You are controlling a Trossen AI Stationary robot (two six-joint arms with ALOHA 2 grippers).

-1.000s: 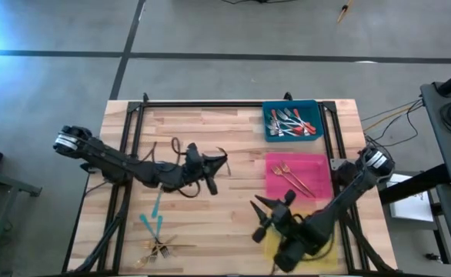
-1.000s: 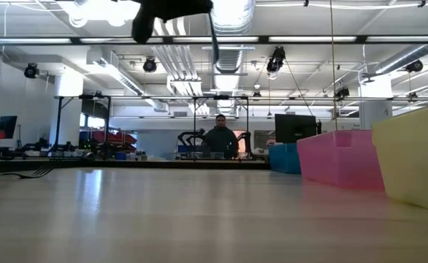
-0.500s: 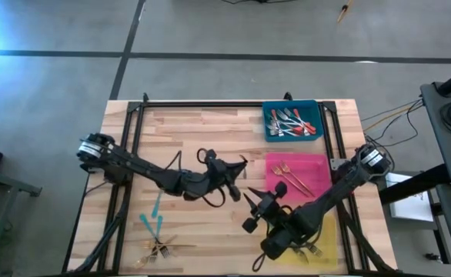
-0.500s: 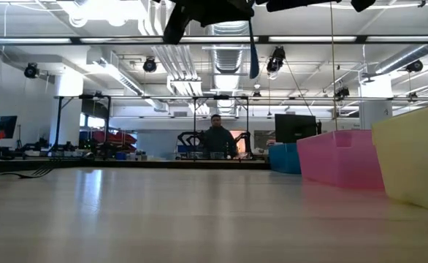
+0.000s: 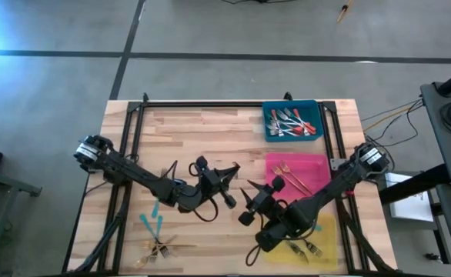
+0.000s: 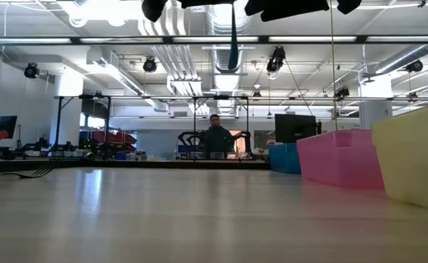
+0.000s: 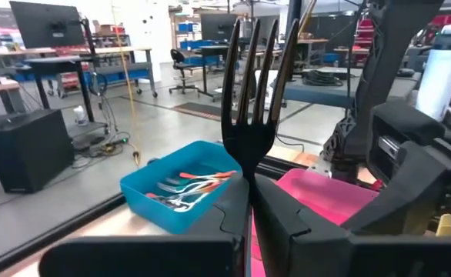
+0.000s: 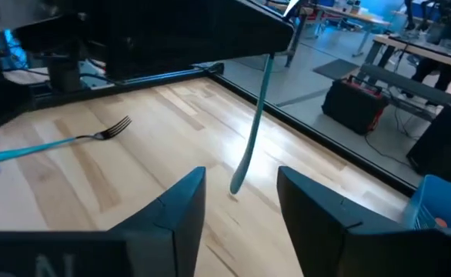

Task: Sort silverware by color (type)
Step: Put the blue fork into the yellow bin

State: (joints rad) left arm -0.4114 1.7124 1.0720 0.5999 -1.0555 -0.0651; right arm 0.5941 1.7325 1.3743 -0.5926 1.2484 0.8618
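My left gripper [image 5: 224, 183] hovers over the table's middle, shut on a teal-handled fork [image 7: 250, 92]. The fork's tines rise past the fingertips in the left wrist view. Its teal handle [image 8: 254, 115] hangs down, also seen in the low view [image 6: 234, 36]. My right gripper [image 5: 245, 206] is open and faces the left one from the near right. In the right wrist view the handle's free end shows in front of the gap between the right gripper's fingers [image 8: 241, 185], touching neither. More teal forks [image 5: 152, 223] and gold forks [image 5: 161, 248] lie flat near the table's near-left corner. My left gripper pinches the fork between its two fingers at the neck [image 7: 248, 165], just below the tines. The fingers lie across the fork. The fork is lifted clear and stands upright, tines up, with the handle hanging below the fingers.
A blue tray [image 5: 312, 108] with red-handled forks sits at the far right. A pink tray [image 5: 318, 163] with gold forks is nearer. A yellow tray [image 5: 329, 231] lies partly under my right arm. Three teal forks lie on the wood. A person [image 6: 215, 139] stands far behind the table.
My left gripper carried the fork toward the table's right, then drew back a little toward the near edge. The fork stayed upright and clear of the table. My right gripper moved left and away from the near edge toward the left gripper, uncovering more of the yellow tray.
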